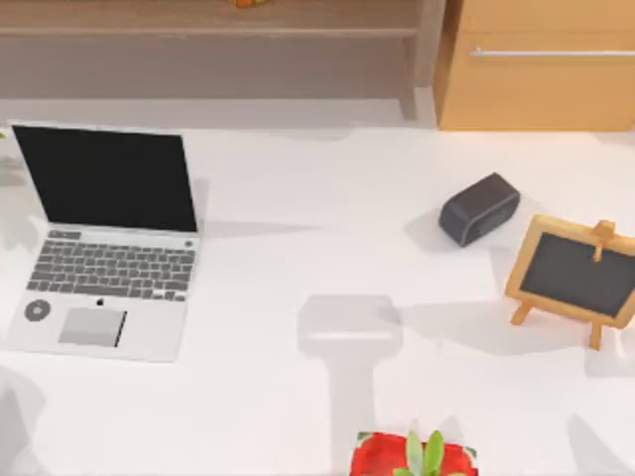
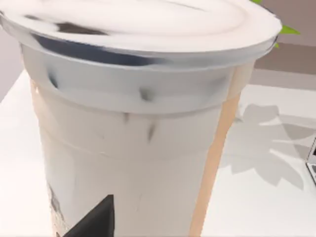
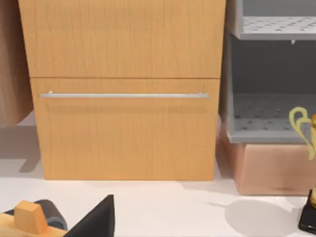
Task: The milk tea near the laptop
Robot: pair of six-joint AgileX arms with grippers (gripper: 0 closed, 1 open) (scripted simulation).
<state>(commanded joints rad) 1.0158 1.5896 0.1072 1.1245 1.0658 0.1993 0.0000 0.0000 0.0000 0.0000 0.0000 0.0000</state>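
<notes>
The milk tea (image 2: 133, 148) stands very close in the left wrist view, a round cup with a whitish domed lid and a pale tan body on the white table. A dark part of my left gripper (image 2: 94, 219) shows right in front of the cup's lower wall. The laptop (image 1: 104, 238) lies open at the table's left side in the top view, silver-grey with a black screen; its edge (image 2: 312, 165) sits a little way beside the cup. A dark part of my right gripper (image 3: 94, 219) points toward the wooden drawer cabinet (image 3: 123, 89).
A dark grey speaker (image 1: 479, 208) and a wood-framed chalkboard easel (image 1: 575, 278) stand at the right. A red pot with a green plant (image 1: 415, 458) sits at the front edge. A trophy (image 3: 308, 197) stands beside the cabinet and a grey shelf (image 3: 271, 74).
</notes>
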